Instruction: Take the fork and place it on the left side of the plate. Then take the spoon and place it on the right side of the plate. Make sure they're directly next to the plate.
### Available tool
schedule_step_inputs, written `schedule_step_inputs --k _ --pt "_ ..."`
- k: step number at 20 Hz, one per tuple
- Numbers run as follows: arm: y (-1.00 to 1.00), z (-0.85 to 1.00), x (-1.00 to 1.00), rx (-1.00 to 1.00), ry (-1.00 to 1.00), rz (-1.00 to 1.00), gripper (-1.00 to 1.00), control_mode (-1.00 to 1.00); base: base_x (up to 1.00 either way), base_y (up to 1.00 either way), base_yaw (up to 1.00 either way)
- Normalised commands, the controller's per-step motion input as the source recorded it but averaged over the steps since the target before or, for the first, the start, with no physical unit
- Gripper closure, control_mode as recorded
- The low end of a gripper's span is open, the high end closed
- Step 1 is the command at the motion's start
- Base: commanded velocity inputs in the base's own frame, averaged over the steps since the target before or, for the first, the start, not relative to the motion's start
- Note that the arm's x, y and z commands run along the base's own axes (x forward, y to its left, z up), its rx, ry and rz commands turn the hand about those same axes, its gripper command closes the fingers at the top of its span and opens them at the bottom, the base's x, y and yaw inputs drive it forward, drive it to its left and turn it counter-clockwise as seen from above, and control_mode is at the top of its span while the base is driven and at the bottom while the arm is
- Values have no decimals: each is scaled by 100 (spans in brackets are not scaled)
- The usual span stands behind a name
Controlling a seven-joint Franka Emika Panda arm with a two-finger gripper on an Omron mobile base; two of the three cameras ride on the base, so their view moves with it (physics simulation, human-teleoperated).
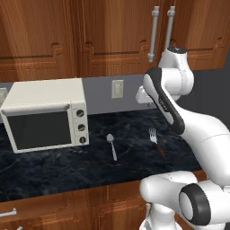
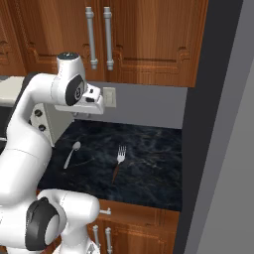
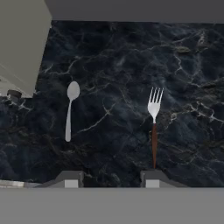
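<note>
I had the white arm raised high over the black marble countertop [image 1: 54, 166], hand pointing down. From the hand camera I saw the two dark fingertips [image 3: 69, 178] spread apart with bare stone between them, so the two-finger gripper [image 3: 110, 179] stood partly released and gripped nothing.

Landmark: the cream toaster oven with a dark glass door and three black knobs [image 1: 45, 114], which sat at the back of the countertop.

The small all-silver metal spoon with an oval bowl [image 1: 111, 146] lay flat on the stone just beside the oven's knob end, on the side away from the glass door, bowl toward the back wall, handle toward the counter's front edge. In the hand view it sat near the oven's corner, clear of it.

The small fork with silver tines and a thin dark brown handle [image 1: 156, 143] lay farther from the oven, past the spoon, well apart from it and roughly parallel: tines to the back wall, handle to the front edge. Seen from the hand camera, the handle end nearly met one fingertip at the frame's bottom; I couldn't tell any contact, and the base views showed the hand well above the counter.

A beige wall outlet plate [image 1: 117, 88] sat on the grey backsplash beyond the oven's knob side. Brown wooden cabinets with silver bar handles [image 2: 97, 37] hung above.
</note>
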Motion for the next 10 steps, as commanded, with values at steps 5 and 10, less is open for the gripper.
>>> schedule_step_inputs --k 5,10 --pt "-9 -16 -7 0 -1 0 -100 -100 0 0 0" --pt "-26 -39 -12 2 0 0 -100 -100 0 0 0"
